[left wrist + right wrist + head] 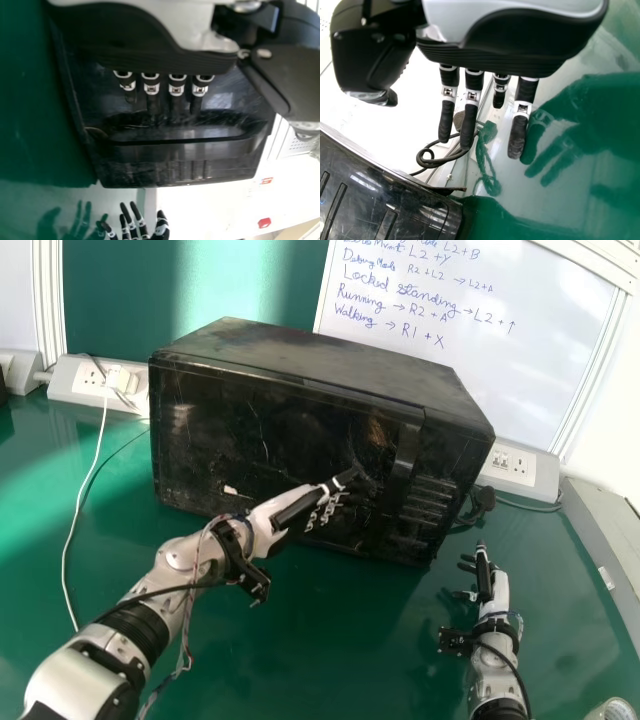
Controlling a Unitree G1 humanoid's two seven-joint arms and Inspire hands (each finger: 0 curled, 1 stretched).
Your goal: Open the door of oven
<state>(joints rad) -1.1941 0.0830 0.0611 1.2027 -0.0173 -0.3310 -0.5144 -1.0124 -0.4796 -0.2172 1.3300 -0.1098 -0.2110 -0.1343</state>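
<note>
Well, oven (300, 370) sits on table (320, 640), door (260, 430) shut. Left hand (292, 508) near handle (405, 455), fingers straight, empty. Right hand (500, 590) open, empty, beside oven. Grabbing handle, pulling door open left to do.

1. Table (330, 660): green, glossy top, spanning the frame from left to right.
2. Oven (320, 356): one, black, boxy, scuffed; upper centre, standing at a slant, its door (270, 430) closed.
3. White socket box (70, 377): upper left, at the table's rear, beside the oven; plug (122, 379) fitted.
4. White cable (72, 510): running down the left side from the plug.
5. Thin dark cable (105, 458): upper left, between white cable and oven.
6. Second socket box (543, 475): right, at the rear, near the oven.
7. Round item (612, 711): lower right corner, cut off by the frame; kind unclear.
</note>
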